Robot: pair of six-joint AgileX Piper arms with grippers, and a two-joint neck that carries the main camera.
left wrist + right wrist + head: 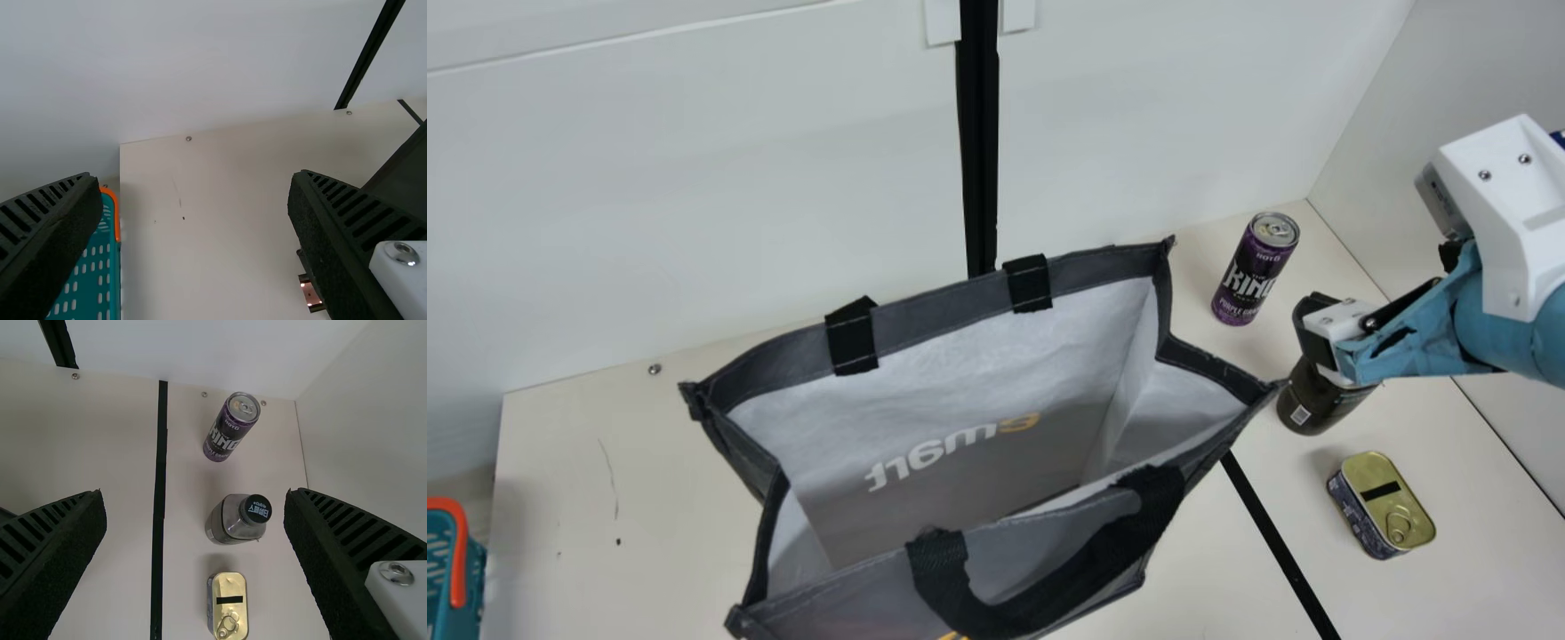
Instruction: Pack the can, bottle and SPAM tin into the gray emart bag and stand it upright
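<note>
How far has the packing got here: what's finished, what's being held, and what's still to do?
Done: the gray emart bag already stands upright with its mouth open. In hand: nothing; the left gripper and right gripper are both open. Left: all the packing, since the can, bottle and SPAM tin are on the table outside the bag.

The SPAM tin (1394, 500) has a shiny metal lid (gold-toned); the bag's handles (1067, 578) look like matt woven cloth.
</note>
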